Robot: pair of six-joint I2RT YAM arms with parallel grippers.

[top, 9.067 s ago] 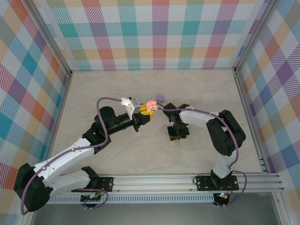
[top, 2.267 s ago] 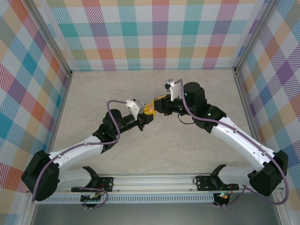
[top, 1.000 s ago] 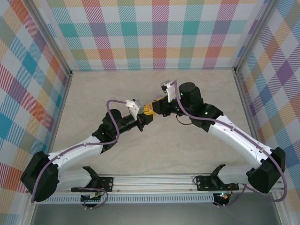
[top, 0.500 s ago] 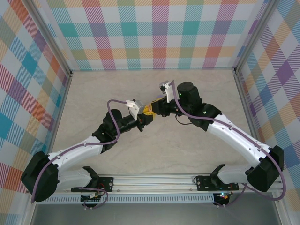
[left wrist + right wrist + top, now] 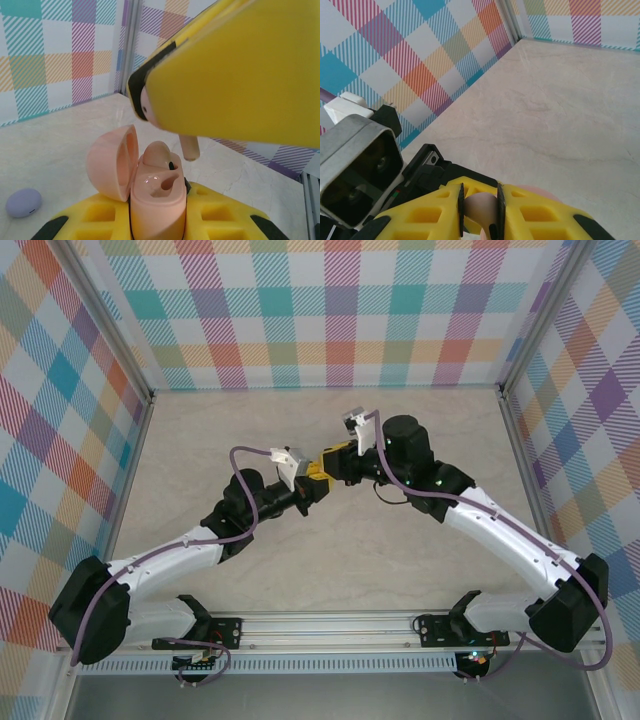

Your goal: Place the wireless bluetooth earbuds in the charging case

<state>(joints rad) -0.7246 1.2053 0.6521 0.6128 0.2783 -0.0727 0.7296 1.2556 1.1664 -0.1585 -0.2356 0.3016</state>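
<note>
Left gripper [image 5: 157,215] jaws nearly closed, clamping the pink charging case [image 5: 159,192] upright, its lid [image 5: 112,162] swung open toward 10 o'clock. Right gripper [image 5: 480,210] jaws narrowly parted, pinching an earbud [image 5: 190,149], stem down, just above the case's open top at 1 o'clock, not touching. A purple disc [image 5: 22,202] lies on the table [image 5: 65,150] at 9 o'clock.

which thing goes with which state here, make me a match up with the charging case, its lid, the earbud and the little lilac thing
1 charging case
2 lid
3 earbud
4 lilac oval thing

a lying on the table
b pinched in the right jaws, stem pointing down
c swung open
d clamped in the left jaws

Pairs: 1-d, 2-c, 3-b, 4-a
</note>
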